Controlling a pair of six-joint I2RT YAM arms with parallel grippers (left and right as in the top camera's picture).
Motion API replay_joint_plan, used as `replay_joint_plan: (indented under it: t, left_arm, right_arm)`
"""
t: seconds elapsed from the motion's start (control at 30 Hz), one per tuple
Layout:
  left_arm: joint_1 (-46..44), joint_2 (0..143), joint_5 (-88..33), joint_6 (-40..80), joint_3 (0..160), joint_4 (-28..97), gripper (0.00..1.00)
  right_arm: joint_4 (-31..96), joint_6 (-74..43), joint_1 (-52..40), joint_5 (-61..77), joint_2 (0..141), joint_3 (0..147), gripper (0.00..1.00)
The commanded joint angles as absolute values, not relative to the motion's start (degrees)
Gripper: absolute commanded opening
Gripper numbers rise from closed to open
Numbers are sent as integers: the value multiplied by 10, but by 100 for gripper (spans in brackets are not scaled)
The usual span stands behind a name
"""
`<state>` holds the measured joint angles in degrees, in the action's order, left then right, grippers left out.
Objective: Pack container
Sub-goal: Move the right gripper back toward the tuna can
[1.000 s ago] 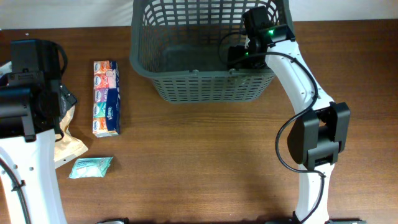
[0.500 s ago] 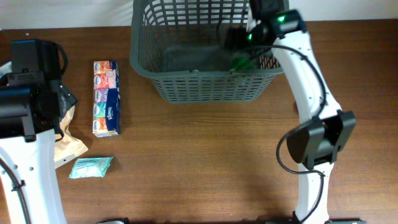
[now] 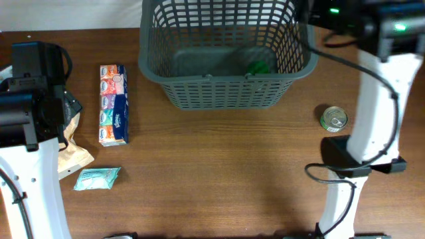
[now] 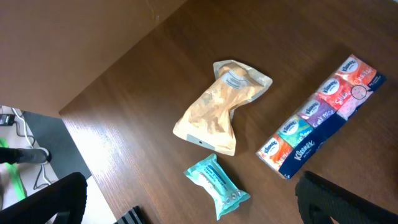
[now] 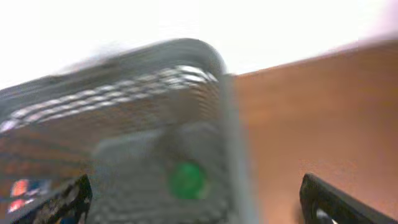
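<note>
Overhead, the container [image 3: 226, 94], a large dark grey basket with slotted walls, stands upright at the far middle of the table [image 3: 219, 172], and part of its far rim is cut off by the edge of the picture. A small green thing [image 3: 259, 67] lies on its solid bottom, toward the right near corner; what it is cannot be told. A tin can [image 3: 333, 119] stands on the table to the right of the container and nearer, apart from it and just beside the white right arm [image 3: 378, 86], which reaches up to the far right corner of the scene. On the left side a tissue pack [image 3: 113, 105] lies lengthwise, well apart from the container; a tan pouch [image 3: 72, 154] lies partly under the left arm [image 3: 30, 99], and a teal packet [image 3: 97, 178] lies nearer, just beside the pouch. In the left wrist view the left fingers [image 4: 50, 202] stand wide apart above these three things with nothing between them. The right wrist view is blurred, yet the right fingers [image 5: 339, 202] show spread wide at the lower corners, holding nothing, with the container and its green thing below.
</note>
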<state>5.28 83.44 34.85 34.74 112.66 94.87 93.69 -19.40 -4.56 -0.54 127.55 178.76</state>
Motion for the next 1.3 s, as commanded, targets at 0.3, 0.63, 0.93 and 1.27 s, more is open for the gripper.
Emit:
replay_joint_plan:
  t: [0.3, 0.63, 0.93, 1.27]
  left_arm:
    - [55, 837, 347, 353, 1126, 948, 100]
    - [55, 837, 347, 353, 1126, 948, 100]
    - [55, 837, 347, 353, 1126, 948, 100]
    - [55, 837, 347, 353, 1126, 948, 100]
  right_arm:
    - [973, -219, 76, 40, 1250, 1777, 99]
    - [973, -212, 100, -113, 1056, 1427, 99]
    - [973, -154, 132, -138, 954, 1224, 99]
    - [919, -114, 132, -137, 977, 1216, 99]
